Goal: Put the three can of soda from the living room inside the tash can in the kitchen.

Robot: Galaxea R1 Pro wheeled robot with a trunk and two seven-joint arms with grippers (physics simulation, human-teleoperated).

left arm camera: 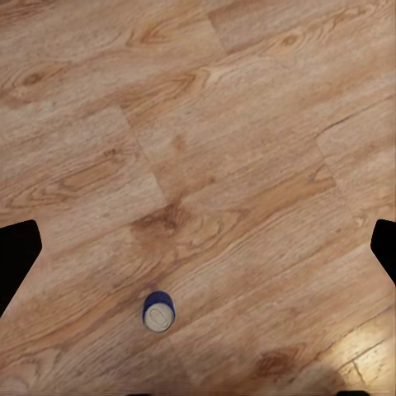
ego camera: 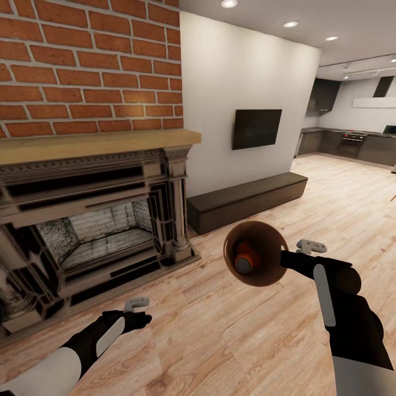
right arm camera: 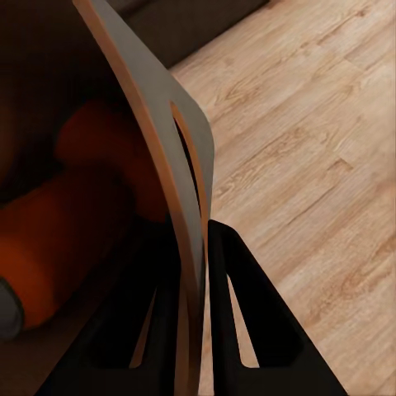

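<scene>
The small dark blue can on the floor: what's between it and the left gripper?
Only bare wood floor surrounds the dark blue can in the left wrist view.

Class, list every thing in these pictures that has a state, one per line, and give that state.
Trash can: tipped, mouth facing the camera, gripped at its rim by the right hand.
Orange can: inside the trash can.
Blue can: upright on the floor.
Left hand: open, empty.

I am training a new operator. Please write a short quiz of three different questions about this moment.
1. True or false: the trash can held by the right gripper is empty.
2. What colour is the can lying on the floor under the left wrist camera?
3. The TV hangs: A) on brick, B) on a white wall.

Key: 1 false, an orange can lies inside; 2 dark blue; 3 B.
</scene>
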